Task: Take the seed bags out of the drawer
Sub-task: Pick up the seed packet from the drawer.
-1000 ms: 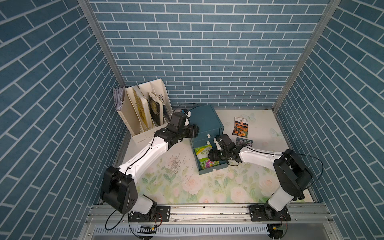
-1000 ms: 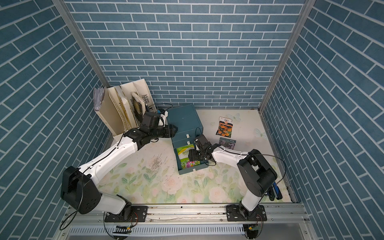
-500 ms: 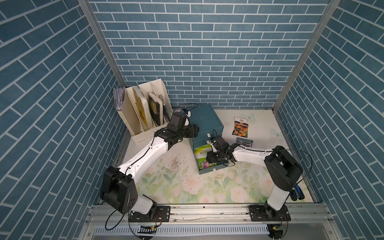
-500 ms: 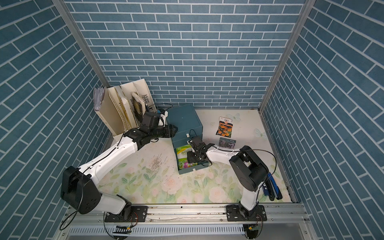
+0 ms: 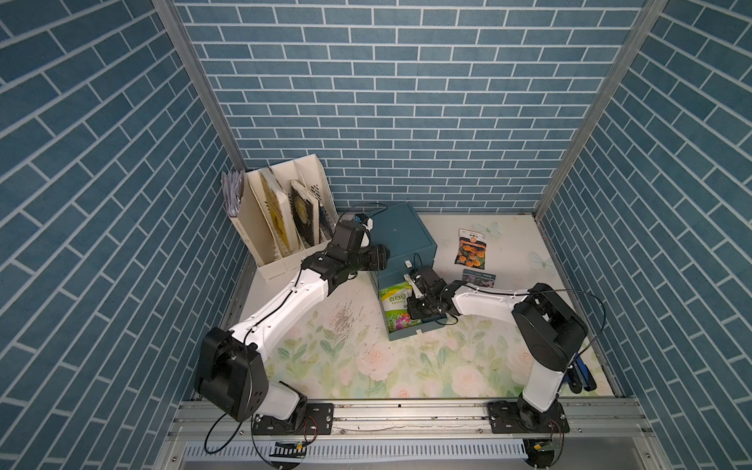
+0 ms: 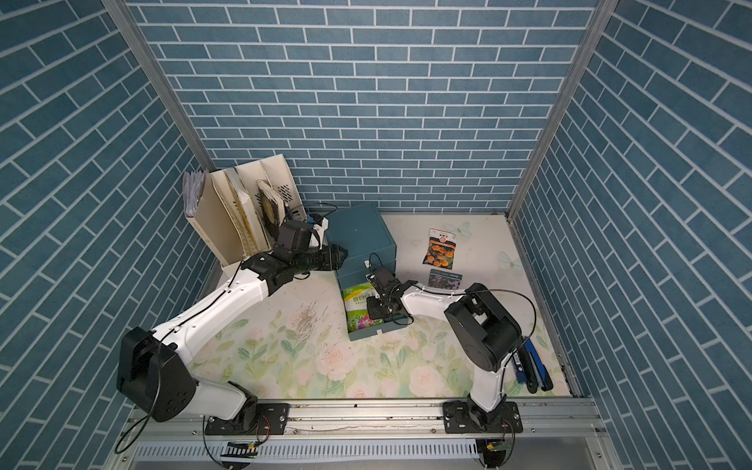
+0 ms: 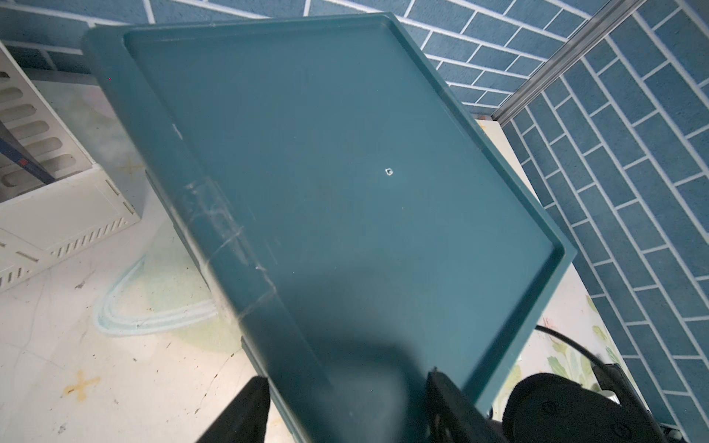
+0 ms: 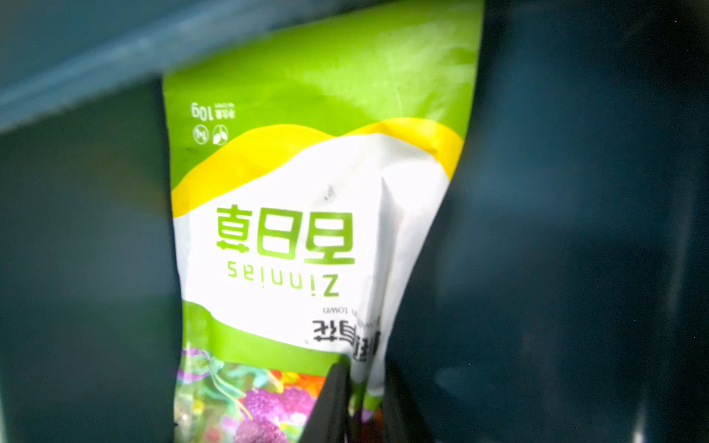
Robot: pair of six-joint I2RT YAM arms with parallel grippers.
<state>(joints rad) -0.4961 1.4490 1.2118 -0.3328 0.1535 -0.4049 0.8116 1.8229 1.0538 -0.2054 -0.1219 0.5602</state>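
The zinnia seed bag (image 8: pixel 307 230) is pinched at its edge by the closed-down right pincer (image 8: pixel 364 368), ready for lifting from the drawer (image 5: pixel 407 331). The cabinet (image 7: pixel 345 172) is straddled by the left pincer (image 7: pixel 345 377) (presumably to steady it; whether it clamps cannot be told).

Green-white bag (image 5: pixel 395 302) lies in drawer (image 5: pixel 407 332); orange-bloom bag (image 5: pixel 471 253), purple-bloom bag (image 5: pixel 480 277) lie outside.

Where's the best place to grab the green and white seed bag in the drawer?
On the seed bag, pinch the lifted long edge nearest the right hand, from above: it lies flat in the open drawer, whose walls block the sides; only that edge curls up.
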